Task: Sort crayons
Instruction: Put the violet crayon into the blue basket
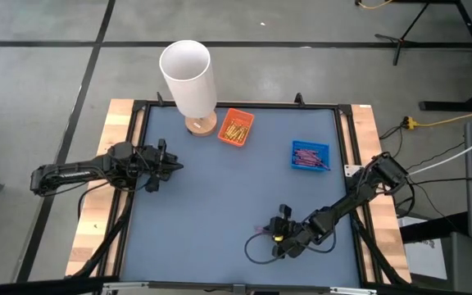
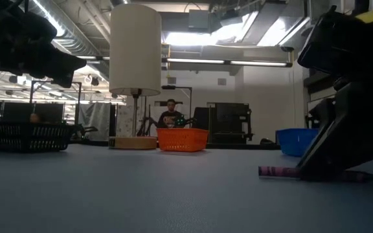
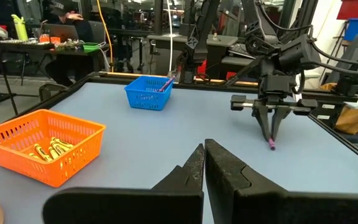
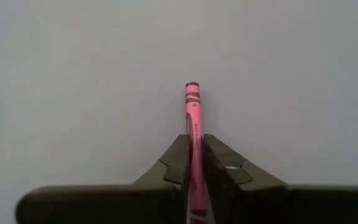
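Note:
A pink-purple crayon lies on the blue-grey table top near the front right, and my right gripper is shut on it. The low view shows this crayon flat on the table, sticking out from under the dark gripper. An orange tray at the far middle holds yellow crayons. A blue tray to its right holds purple crayons. My left gripper waits shut over the table's left side, holding nothing. My right gripper pinches the crayon's paper-wrapped shaft between its two fingers. The fingers slant down from the table's right side and run along the crayon, whose free end reaches out past the fingertips. The crayon lies on the table.
A table lamp with a white shade on a wooden base stands at the far edge, left of the orange tray. My right arm's own black cable loops above the table by my right gripper. A black frame rims the table.

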Controlling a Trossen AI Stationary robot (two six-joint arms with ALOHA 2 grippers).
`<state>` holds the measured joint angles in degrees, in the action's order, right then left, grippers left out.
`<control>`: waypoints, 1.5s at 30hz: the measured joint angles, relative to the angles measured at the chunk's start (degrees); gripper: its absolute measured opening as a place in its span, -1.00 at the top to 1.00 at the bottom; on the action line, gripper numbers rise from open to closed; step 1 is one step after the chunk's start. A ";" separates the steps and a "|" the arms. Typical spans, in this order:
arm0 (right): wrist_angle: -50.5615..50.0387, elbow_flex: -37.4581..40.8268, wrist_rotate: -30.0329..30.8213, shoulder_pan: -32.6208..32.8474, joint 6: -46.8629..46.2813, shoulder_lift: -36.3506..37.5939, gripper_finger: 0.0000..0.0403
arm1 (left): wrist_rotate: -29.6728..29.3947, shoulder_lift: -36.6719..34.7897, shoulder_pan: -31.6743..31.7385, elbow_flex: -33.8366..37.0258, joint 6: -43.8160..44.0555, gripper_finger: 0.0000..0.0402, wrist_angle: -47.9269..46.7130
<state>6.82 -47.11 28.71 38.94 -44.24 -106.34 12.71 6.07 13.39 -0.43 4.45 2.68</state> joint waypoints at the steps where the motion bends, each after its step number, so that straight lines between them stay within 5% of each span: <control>1: -0.64 0.12 0.76 0.00 0.82 0.51 0.82 | 0.00 0.00 0.00 0.00 0.00 1.00 0.00; 12: -10.53 0.09 4.28 -4.90 10.11 11.23 0.86 | 0.00 0.02 -0.01 0.00 -0.07 1.00 -0.02; 25: -48.73 0.00 4.28 -13.88 9.76 30.39 0.87 | -0.02 0.01 -0.02 0.00 -0.10 1.00 -0.02; 32: -66.91 0.00 6.26 -17.70 5.24 34.02 0.87 | -0.02 0.02 -0.02 0.00 -0.11 1.00 -0.02; 45: -70.98 0.00 8.22 -25.44 11.28 34.00 0.86 | -0.02 0.02 -0.02 0.00 -0.15 1.00 -0.02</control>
<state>-64.16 -47.11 36.93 13.50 -32.96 -72.34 12.69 6.09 13.37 -0.43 4.29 2.66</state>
